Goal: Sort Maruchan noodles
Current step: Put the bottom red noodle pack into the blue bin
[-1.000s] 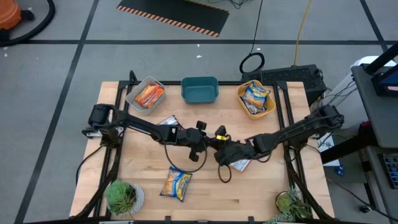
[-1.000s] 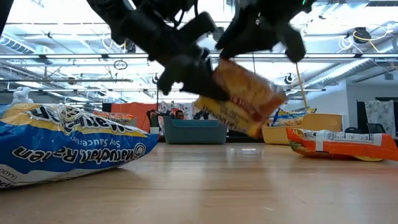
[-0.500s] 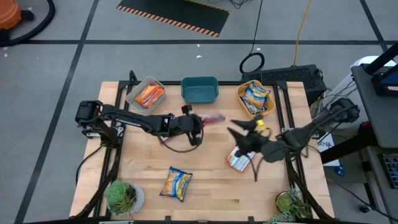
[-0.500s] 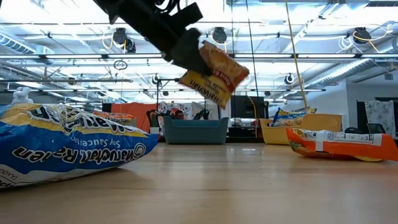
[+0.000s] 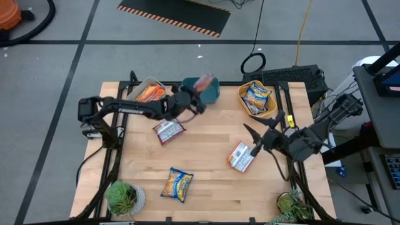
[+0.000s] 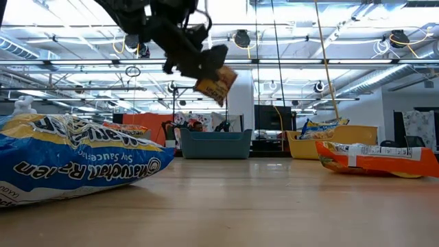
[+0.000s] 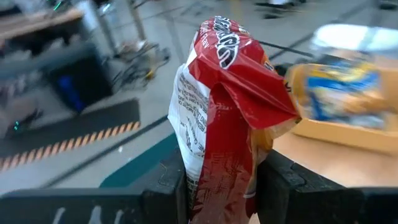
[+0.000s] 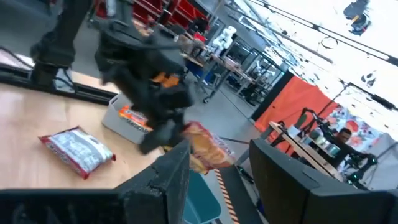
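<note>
My left gripper [image 5: 195,95] is shut on a red and silver-white Maruchan packet [image 7: 224,106], held in the air above the teal tub [image 5: 211,95]. My right gripper [image 5: 252,139] hangs open with nothing in it over the table's right side, above an orange and white packet [image 5: 240,156] that lies flat. A silver-red packet [image 5: 167,131] and a yellow-blue packet [image 5: 177,185] also lie flat on the table. The grey tub [image 5: 139,87] holds orange packets. The yellow tub [image 5: 246,110] holds yellow-blue ones. My left gripper pinches the packet's lower part [image 7: 214,186] between its two fingers [image 7: 166,190], which stand on its two flat faces. The crumpled packet juts out past the fingertips. The fingers point nearly level toward the table's far edge. The packet [image 6: 214,84] hangs clear of the table and tubs.
The three tubs stand in a row along the far edge. Small potted plants [image 5: 125,197] [image 5: 294,206] sit at the two near corners. Bare wood lies across the table's middle, between the loose packets.
Both grippers met on the packet at the table's middle. My right gripper has let go and drawn back toward the right edge, rising. My left gripper has carried the packet up and toward the far edge, over the teal tub, rolling its wrist.
</note>
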`<action>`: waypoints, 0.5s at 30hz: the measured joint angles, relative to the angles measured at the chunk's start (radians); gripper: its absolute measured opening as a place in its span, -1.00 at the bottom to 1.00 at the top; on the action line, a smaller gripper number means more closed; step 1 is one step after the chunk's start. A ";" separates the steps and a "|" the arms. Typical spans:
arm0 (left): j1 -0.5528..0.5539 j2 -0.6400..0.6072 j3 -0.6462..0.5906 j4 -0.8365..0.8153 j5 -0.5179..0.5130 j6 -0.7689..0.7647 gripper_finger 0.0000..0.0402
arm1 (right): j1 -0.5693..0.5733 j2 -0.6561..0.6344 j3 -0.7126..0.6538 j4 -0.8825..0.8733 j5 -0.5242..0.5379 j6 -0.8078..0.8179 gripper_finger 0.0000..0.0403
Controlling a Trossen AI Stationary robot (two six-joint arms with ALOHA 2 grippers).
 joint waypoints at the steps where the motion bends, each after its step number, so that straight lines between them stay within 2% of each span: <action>1: 0.020 0.002 0.000 -0.005 0.000 -0.033 -0.37 | 0.009 -0.002 0.000 -0.010 0.001 0.000 -0.20; 7: 0.110 0.019 0.000 -0.013 0.001 -0.179 -0.28 | 0.046 -0.002 0.000 -0.015 0.051 -0.001 -0.20; 11: 0.146 0.035 0.000 0.002 0.000 -0.253 -0.26 | 0.057 -0.003 0.000 -0.015 0.052 -0.001 -0.20; 15: 0.171 0.039 -0.001 -0.051 0.003 -0.295 -0.25 | 0.060 -0.003 0.000 -0.015 0.052 -0.005 -0.20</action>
